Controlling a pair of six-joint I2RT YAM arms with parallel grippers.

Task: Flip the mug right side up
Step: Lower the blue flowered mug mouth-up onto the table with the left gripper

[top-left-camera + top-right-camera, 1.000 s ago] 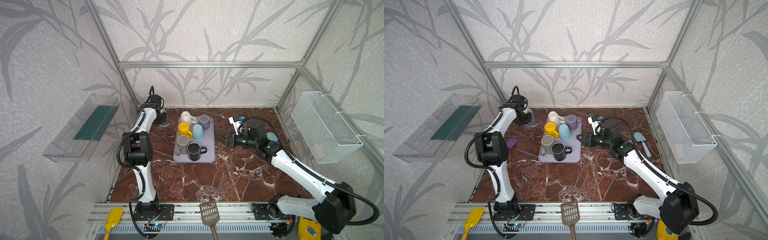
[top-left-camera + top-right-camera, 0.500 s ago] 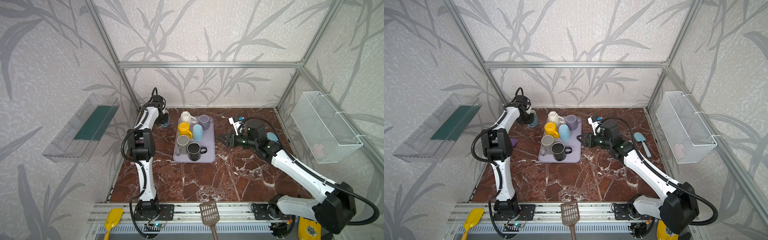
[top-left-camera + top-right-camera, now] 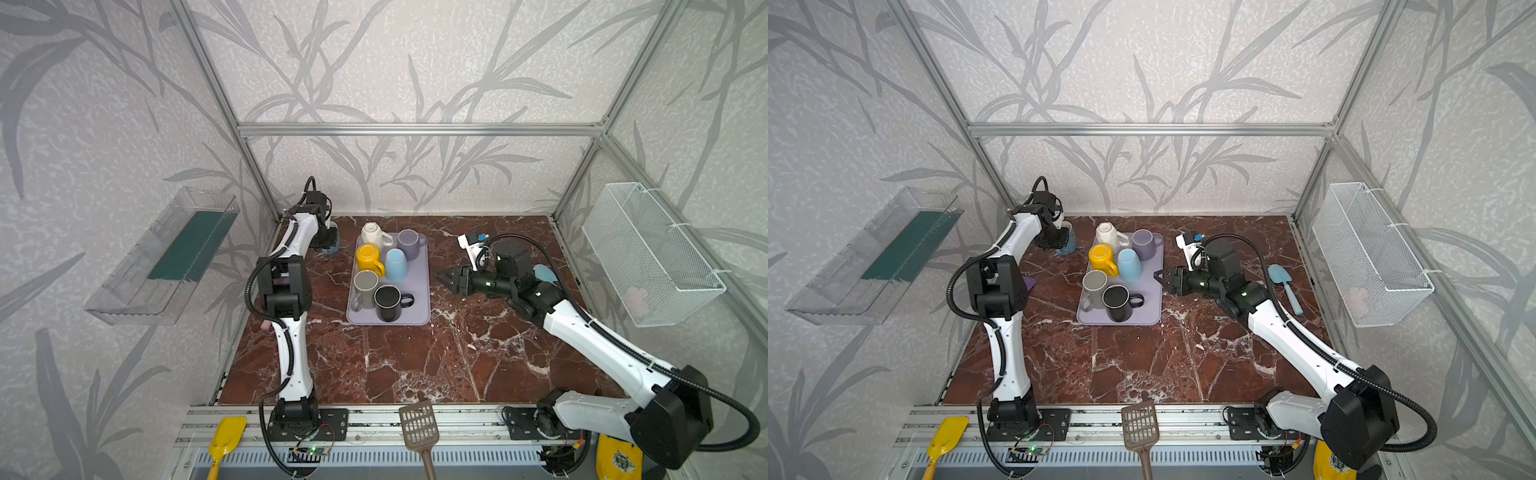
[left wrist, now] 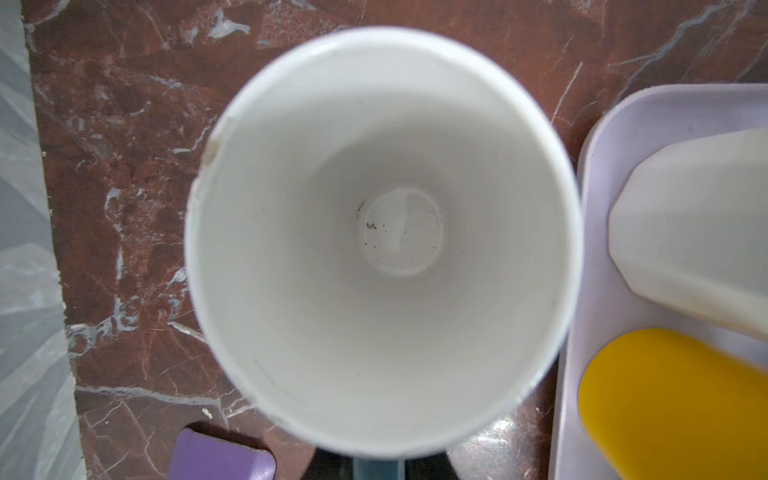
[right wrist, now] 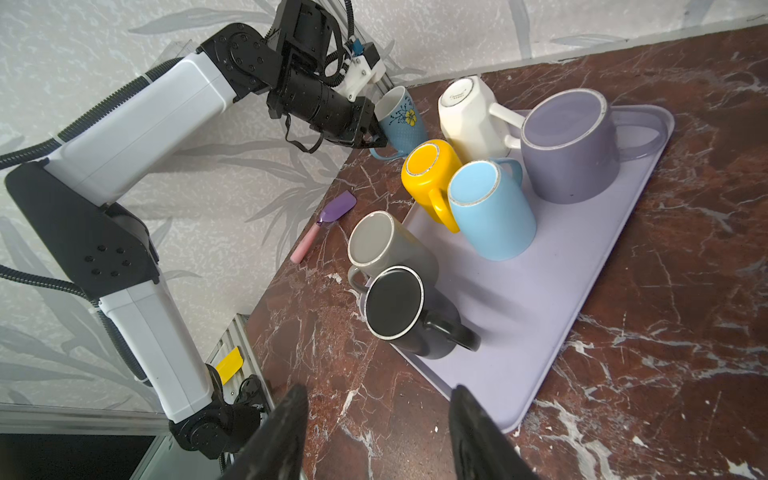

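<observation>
A blue mug with a flower print (image 5: 401,120) stands mouth up on the marble at the back left, just off the tray, and shows in both top views (image 3: 331,246) (image 3: 1068,242). My left gripper (image 5: 373,134) (image 3: 326,239) (image 3: 1057,237) is shut on its handle. In the left wrist view I look straight down into its white inside (image 4: 382,232), with the blue handle between my left gripper (image 4: 378,467). My right gripper (image 5: 380,392) (image 3: 442,277) (image 3: 1158,275) hovers open and empty by the tray's right edge.
A lavender tray (image 3: 415,307) (image 5: 540,332) holds several mugs, most bottoms up. A purple spatula (image 5: 328,220) lies left of the tray and a light blue one (image 3: 1283,286) lies behind my right arm. A wire basket (image 3: 648,253) hangs on the right wall.
My left arm's elbow has swung a little to the right and up while its gripper stayed on the mug at the back left. The right arm has not moved.
</observation>
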